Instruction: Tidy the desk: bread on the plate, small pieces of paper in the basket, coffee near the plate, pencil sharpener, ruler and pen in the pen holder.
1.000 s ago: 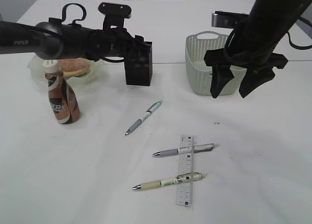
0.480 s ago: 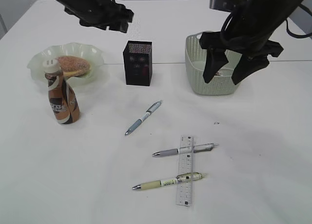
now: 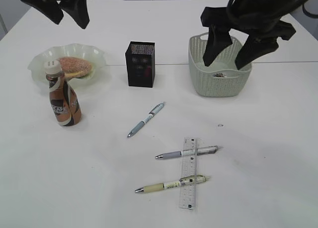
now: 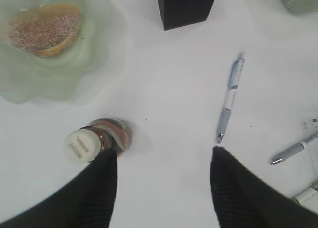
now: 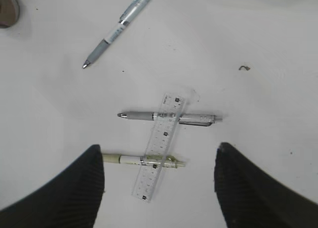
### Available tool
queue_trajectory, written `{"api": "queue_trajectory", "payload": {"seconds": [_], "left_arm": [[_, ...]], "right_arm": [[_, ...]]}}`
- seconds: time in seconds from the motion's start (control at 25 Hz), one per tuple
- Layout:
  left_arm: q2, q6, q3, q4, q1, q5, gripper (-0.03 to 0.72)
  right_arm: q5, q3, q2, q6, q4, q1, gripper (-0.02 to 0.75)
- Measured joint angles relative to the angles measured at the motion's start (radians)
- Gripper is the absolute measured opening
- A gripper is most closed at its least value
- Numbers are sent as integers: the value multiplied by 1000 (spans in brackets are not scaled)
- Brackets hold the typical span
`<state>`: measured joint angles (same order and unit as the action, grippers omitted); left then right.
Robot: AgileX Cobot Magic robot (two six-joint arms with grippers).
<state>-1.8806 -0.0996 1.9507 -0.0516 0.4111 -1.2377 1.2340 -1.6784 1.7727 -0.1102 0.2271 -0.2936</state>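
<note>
Lying lengthwise toward camera: ruler (image 3: 189, 173)

Left pincer (image 3: 67, 9) now high at top-left corner of exterior view, pulled up and back from pen holder (image 3: 140, 64). Holder and plate (image 3: 97, 56) with bread (image 3: 74, 66) fully uncovered. Right pincer (image 3: 233, 44) lifted from in front of basket (image 3: 218, 79) to above its rim. Paper scrap (image 3: 218, 74) now visible inside basket. Both pincers empty, jaws apart.
</note>
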Motion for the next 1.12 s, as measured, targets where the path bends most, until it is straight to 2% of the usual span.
{"api": "queue_trajectory", "payload": {"seconds": [0.16,0.28,0.52,0.68,0.96,1.12], "left_arm": [[68,0,-3,5,0,-8,434],[143,0,-65,3,-13,-8,434],[343,-2,-272,-4,-45,-16,434],[477,-2,-347,-2,-45,-18,434],[567,-4,-368,6,-45,-21,434],[567,-4,-371,12,-45,-21,433]], "right_arm": [[2,0,-48,-48,-9,-45,510],[2,35,-100,-81,-16,-82,510],[4,246,-227,-217,-75,-137,510],[4,375,-266,-344,-131,-139,510],[-42,463,-250,-452,-122,-143,510],[-94,449,-185,-463,-95,-192,510]]}}
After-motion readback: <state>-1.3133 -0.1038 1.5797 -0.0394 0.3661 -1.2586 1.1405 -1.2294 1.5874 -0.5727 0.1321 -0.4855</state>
